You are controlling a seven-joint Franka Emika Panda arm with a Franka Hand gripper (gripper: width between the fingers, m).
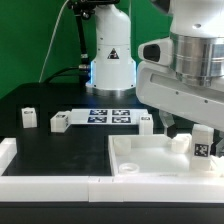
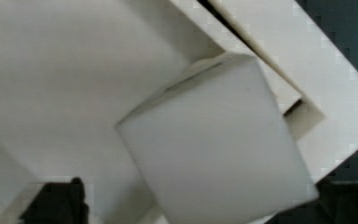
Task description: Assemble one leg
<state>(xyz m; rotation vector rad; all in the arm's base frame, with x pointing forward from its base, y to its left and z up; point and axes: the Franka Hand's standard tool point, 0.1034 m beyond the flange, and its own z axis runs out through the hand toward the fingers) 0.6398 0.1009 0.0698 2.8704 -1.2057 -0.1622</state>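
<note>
My gripper (image 1: 200,133) is at the exterior view's right, open at a leg (image 1: 204,146), a small white block with a black-and-white tag facing the camera. The leg stands upright on the far right part of the large white tray-shaped piece (image 1: 130,165), beside a raised corner socket (image 1: 180,143). In the wrist view the leg (image 2: 211,130) fills the space between the dark fingers (image 2: 59,203) of my gripper (image 2: 208,208), with the tray's white surface (image 2: 51,80) behind it. Three more legs stand on the black table: two at the left (image 1: 28,117) (image 1: 60,122) and one (image 1: 146,122) near the tray.
The marker board (image 1: 110,115) lies at the table's middle back. The arm's white base (image 1: 110,62) stands behind it. A white wall (image 1: 45,185) runs along the table's front and left edges.
</note>
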